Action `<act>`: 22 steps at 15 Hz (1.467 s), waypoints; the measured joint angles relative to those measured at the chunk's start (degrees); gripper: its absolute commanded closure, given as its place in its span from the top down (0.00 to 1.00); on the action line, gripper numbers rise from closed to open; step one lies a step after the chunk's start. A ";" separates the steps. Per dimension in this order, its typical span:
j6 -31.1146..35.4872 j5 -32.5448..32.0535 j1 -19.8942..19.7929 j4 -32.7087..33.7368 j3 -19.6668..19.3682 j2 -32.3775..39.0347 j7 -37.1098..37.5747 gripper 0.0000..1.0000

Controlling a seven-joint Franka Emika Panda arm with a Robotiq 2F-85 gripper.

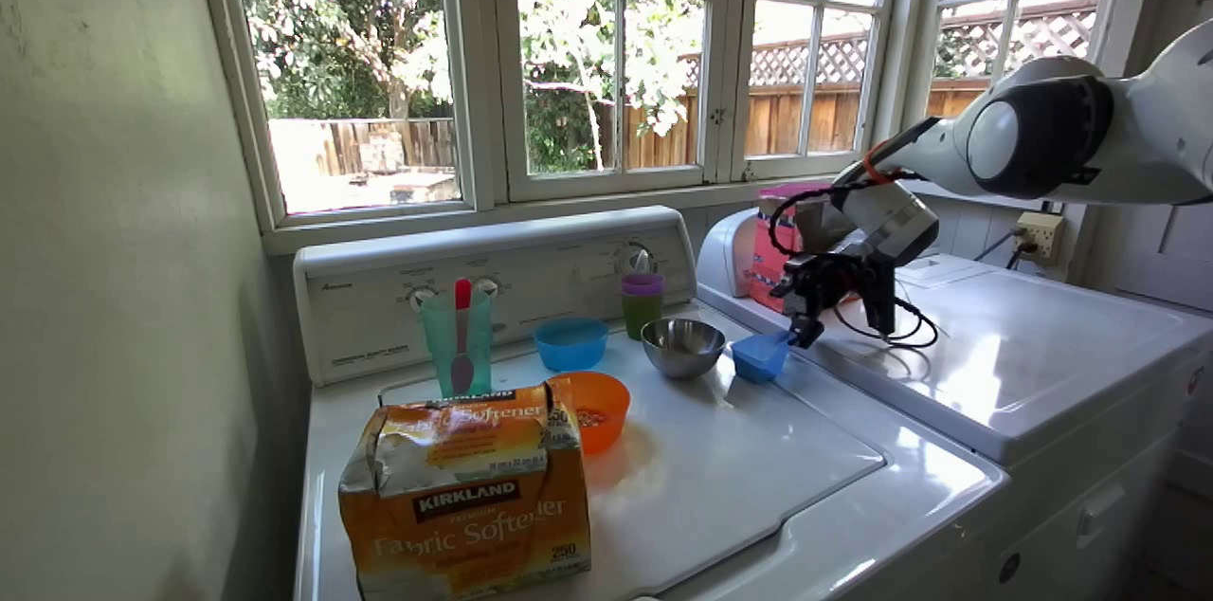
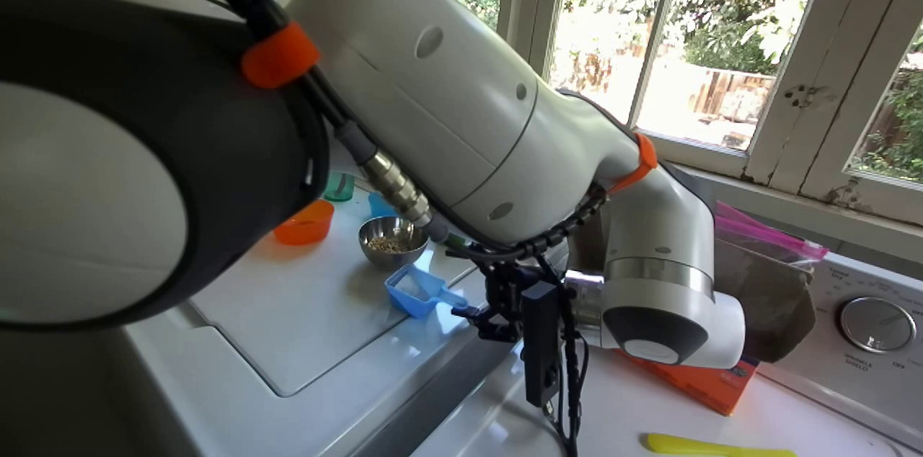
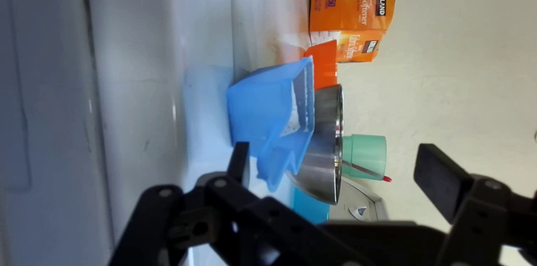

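Nearest the camera in an exterior view stands an orange fabric softener box (image 1: pixel 474 525), on the same washing machine (image 1: pixel 720 478) that carries a blue scoop (image 1: pixel 758 359). The scoop sits near the edge facing the dryer (image 1: pixel 948 392), just beside a steel bowl (image 1: pixel 684 362) with grain-like bits (image 2: pixel 388 246) in it.

The scoop looks like thin moulded plastic: probably very light, fairly stiff, with a little give in the walls, and unlikely to break under a moderate squeeze. Smooth plastic on glossy enamel would likely skid or tip if nudged. A whitish patch shows inside the cup; whether it is contents or light coming through cannot be told, so some extra weight at that end is possible. The best hold appears to be the short handle (image 3: pixel 275 169), which juts from the cup towards the claw (image 3: pixel 337 161). Its channelled shape offers raised edges to bear on, but it is narrow, and a pinch at the very tip might let the cup droop or twist; closer in should be steadier.

The claw is spread wide, its fingers (image 3: pixel 240 157) well apart. In the wrist view the handle shows between them, much closer to the lower finger; whether they touch is unclear. Nothing is pinched.
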 measured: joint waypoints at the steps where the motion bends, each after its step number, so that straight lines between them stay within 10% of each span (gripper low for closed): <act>1: 0.16 0.12 0.00 -0.08 0.00 -0.02 0.00 1.00; 22: 2.54 3.47 -0.89 -5.45 -0.77 -3.00 1.27 1.00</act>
